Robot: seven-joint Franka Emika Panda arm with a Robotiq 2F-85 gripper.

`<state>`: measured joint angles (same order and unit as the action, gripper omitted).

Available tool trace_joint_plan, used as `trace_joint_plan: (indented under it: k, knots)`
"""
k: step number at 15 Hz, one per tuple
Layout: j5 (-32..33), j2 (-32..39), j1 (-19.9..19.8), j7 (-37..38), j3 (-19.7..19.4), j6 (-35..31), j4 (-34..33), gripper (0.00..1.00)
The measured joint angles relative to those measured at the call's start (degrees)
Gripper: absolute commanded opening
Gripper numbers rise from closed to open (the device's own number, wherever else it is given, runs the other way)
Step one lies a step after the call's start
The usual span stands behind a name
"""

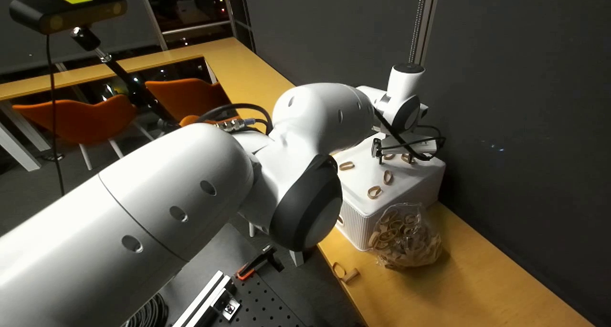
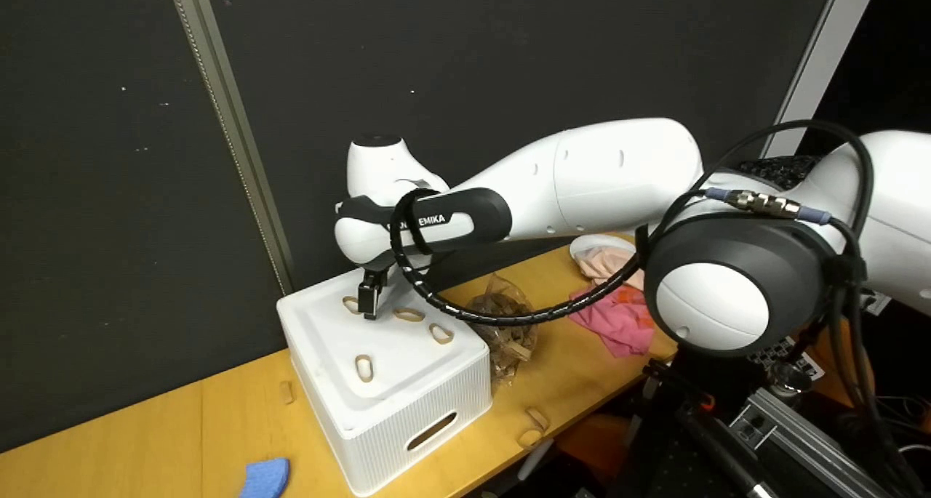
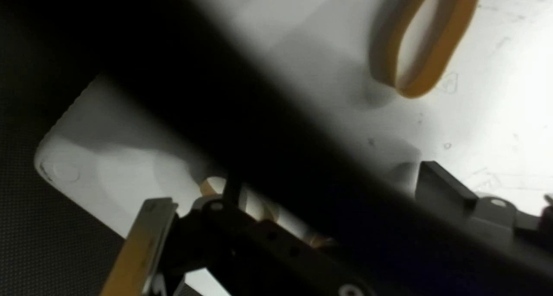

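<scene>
Wall [image 2: 545, 40] behind box [image 2: 327, 349]; pink cloth [image 2: 617, 327] shows only in an exterior view. Gripper [image 1: 395, 159] hangs over box, jaws spread wide; loop [image 2: 349, 309] lies near fingertips [image 2: 370, 310].

dim light; in the wrist view, glare beside the rubber band [image 3: 450, 41] and a blurred black strip [image 3: 268, 127].

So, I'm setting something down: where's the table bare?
Bare table lies between the plastic bag and dark wall, and left of the blue item in an exterior view. The white box is crowded: bands strewn below the hand.
</scene>
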<state>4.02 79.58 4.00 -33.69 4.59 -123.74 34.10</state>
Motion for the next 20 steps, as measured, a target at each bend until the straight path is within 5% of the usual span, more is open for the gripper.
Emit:
trace_joint_plan:
  k: [11, 12, 14, 20]
  knots:
    - [0.0, 1.5, 0.5, -5.1, 0.0, -2.7, -1.2, 1.0]
    - [0.0, 1.8, 0.5, -5.3, 0.0, -2.9, -1.5, 0.75]
    - [0.0, 1.9, 0.5, -5.8, 0.0, -3.2, -1.8, 0.68]
    - [0.0, 2.0, 0.7, -7.1, 0.1, -3.5, -2.5, 0.2]
